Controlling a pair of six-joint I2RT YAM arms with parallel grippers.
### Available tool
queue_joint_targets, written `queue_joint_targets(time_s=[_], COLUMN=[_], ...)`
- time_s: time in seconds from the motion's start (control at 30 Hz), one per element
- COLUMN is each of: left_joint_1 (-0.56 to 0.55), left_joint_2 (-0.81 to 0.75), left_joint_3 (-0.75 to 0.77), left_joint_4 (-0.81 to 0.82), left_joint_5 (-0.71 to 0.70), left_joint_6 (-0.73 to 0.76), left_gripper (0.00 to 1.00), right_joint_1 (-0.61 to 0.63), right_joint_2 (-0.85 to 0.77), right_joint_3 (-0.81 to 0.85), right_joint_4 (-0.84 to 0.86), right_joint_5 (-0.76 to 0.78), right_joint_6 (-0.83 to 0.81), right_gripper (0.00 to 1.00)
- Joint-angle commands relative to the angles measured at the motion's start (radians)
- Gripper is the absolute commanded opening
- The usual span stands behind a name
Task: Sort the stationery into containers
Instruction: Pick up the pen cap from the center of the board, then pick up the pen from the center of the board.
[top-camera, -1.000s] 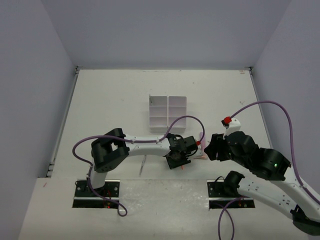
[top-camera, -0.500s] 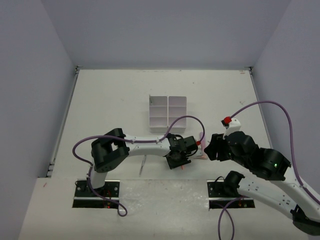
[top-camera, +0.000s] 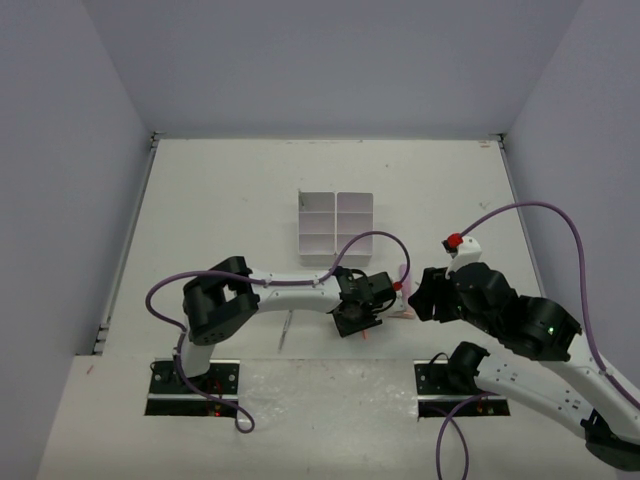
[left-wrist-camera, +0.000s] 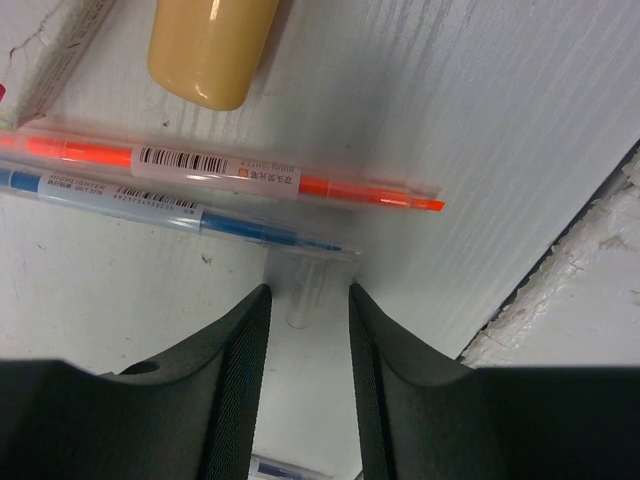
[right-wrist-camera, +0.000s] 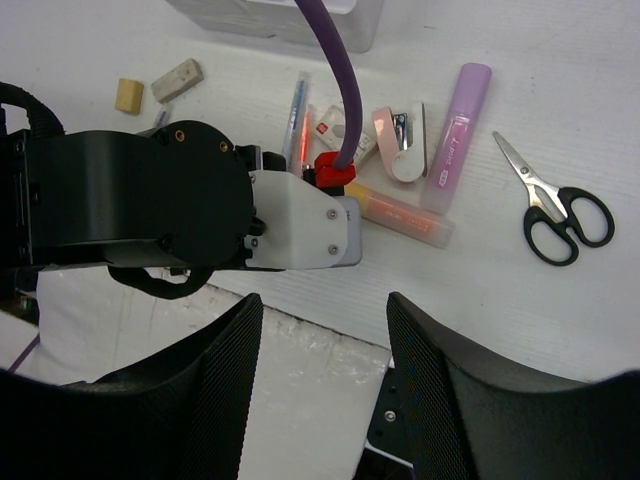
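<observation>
My left gripper (left-wrist-camera: 308, 292) is down at the table near its front edge, open, fingers narrowly apart. A small clear pen cap (left-wrist-camera: 300, 305) lies on the table between the fingertips, and I cannot tell whether they touch it. Just beyond lie a blue pen (left-wrist-camera: 160, 205), an orange pen (left-wrist-camera: 220, 170) and a tan marker end (left-wrist-camera: 210, 45). The right gripper (right-wrist-camera: 322, 305) hangs open and empty to the right of the left gripper. In the right wrist view are black-handled scissors (right-wrist-camera: 560, 215), a pink marker (right-wrist-camera: 455, 140), an orange marker (right-wrist-camera: 400, 215) and two tan erasers (right-wrist-camera: 177, 80). The white organizer (top-camera: 335, 228) stands behind.
A thin grey pen (top-camera: 285, 330) lies alone near the front edge, left of the left gripper (top-camera: 360, 320). The left arm's purple cable (right-wrist-camera: 335, 70) arches over the stationery pile. A rough table edge (left-wrist-camera: 560, 260) runs close on the right of the left fingers.
</observation>
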Motion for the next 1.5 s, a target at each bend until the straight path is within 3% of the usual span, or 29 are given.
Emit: queue_joint_targets(time_s=[0.0,0.3,0.47,0.63,0.8,0.93,1.03,1.17,1.3,1.4,1.47], left_joint_1=[-0.007,-0.007,-0.007,-0.003,0.123,0.187,0.221,0.330,0.384,0.384,0.384], left_joint_2=[0.046,0.045,0.004,-0.123,-0.387,-0.508,-0.588,-0.731,-0.909,-0.954,-0.996], left_joint_3=[-0.007,-0.044,-0.089,-0.147,-0.205,-0.207,-0.187,-0.163,-0.244,-0.242,-0.265], left_joint_4=[0.007,0.000,-0.014,-0.010,0.015,0.010,-0.002,-0.032,0.108,0.075,0.063], left_joint_5=[0.003,0.008,-0.045,-0.265,-0.402,-0.405,-0.484,-0.669,-0.601,-0.598,-0.591], left_joint_6=[0.019,0.007,-0.030,-0.118,-0.193,-0.211,-0.263,-0.406,-0.362,-0.370,-0.377], left_gripper=[0.30,0.00,0.00,0.00,0.00,0.00,0.00,0.00,0.00,0.00,0.00], right_joint_1=[0.004,0.004,0.003,0.004,0.002,0.004,0.004,0.002,0.002,0.004,0.003], right_joint_2=[0.002,-0.005,-0.017,-0.044,-0.045,-0.028,0.000,0.093,0.308,0.420,0.514], right_joint_3=[-0.012,-0.015,-0.017,-0.016,0.004,0.018,0.023,-0.015,0.026,0.086,0.123], right_joint_4=[0.027,0.027,0.034,0.035,0.029,0.048,0.078,0.179,0.203,0.186,0.211], right_joint_5=[-0.016,-0.015,-0.028,-0.024,-0.001,-0.019,-0.041,-0.122,-0.134,-0.097,-0.108], right_joint_6=[-0.003,-0.002,-0.010,-0.009,-0.005,-0.006,-0.009,-0.020,-0.068,-0.077,-0.073], right_gripper=[0.56,0.56,0.56,0.57,0.57,0.57,0.58,0.86,0.85,0.84,0.76])
